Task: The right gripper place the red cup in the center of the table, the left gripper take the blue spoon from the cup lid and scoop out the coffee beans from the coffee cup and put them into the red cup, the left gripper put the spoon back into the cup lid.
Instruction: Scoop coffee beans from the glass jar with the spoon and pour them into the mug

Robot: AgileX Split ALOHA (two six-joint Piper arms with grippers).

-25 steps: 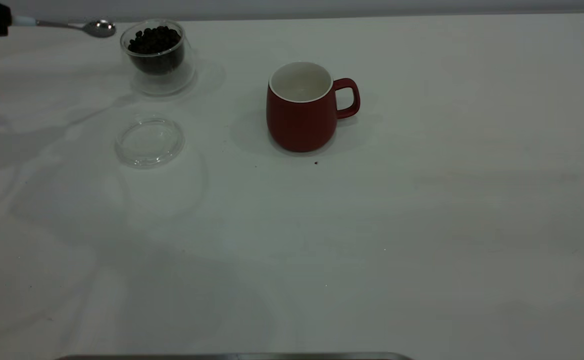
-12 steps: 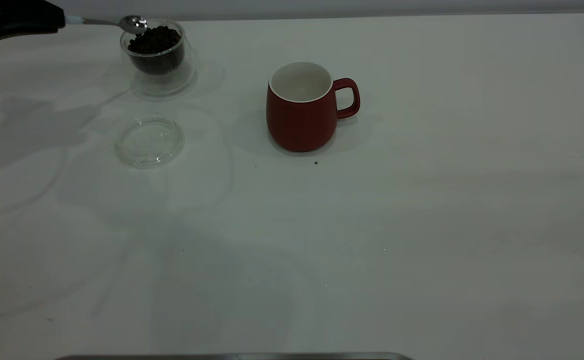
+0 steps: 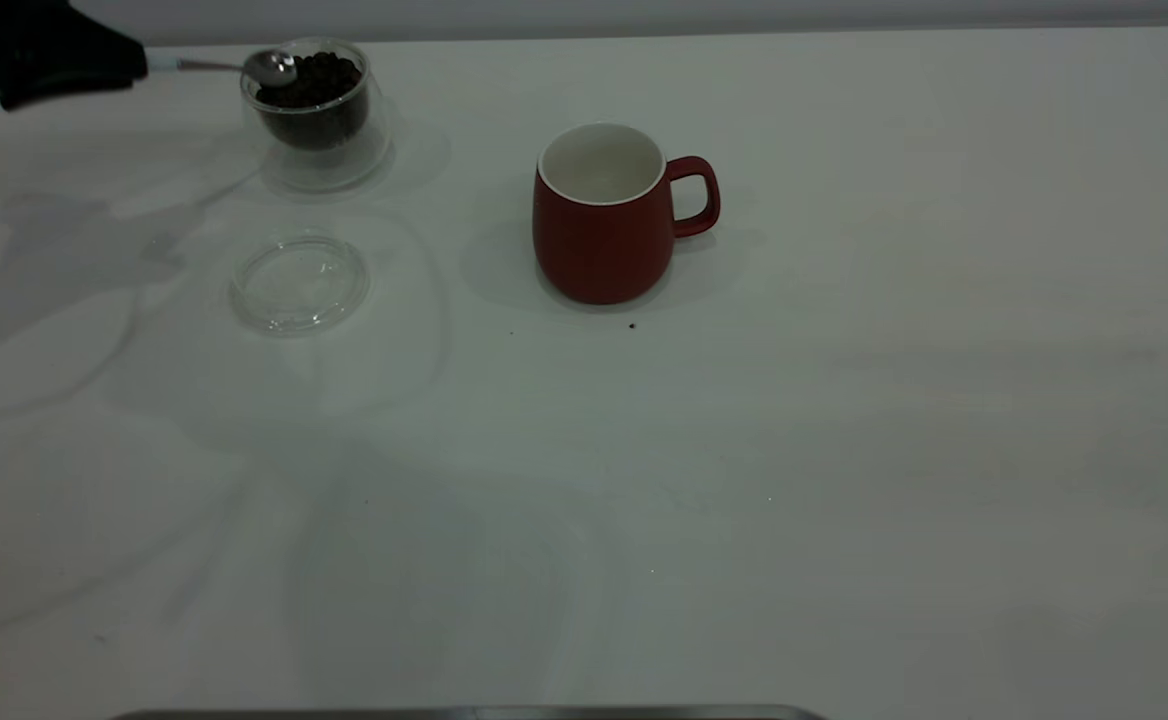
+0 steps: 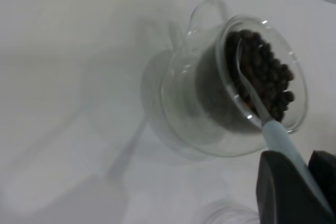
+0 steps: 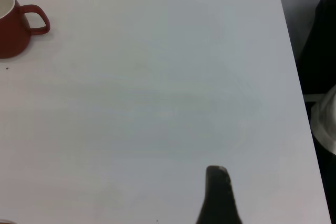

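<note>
My left gripper, at the table's far left, grips the blue spoon by its handle. Just right of it, the spoon's bowl hovers over the coffee beans in the coffee cup. The cup lid lies nearer. The red cup stands mid-table. My right gripper is empty; I can't tell whether it's open or closed.

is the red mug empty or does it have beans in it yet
Empty. The exterior view shows only bare white inside the red mug; the beans are all in the glass cup, where the spoon is hovering.
</note>
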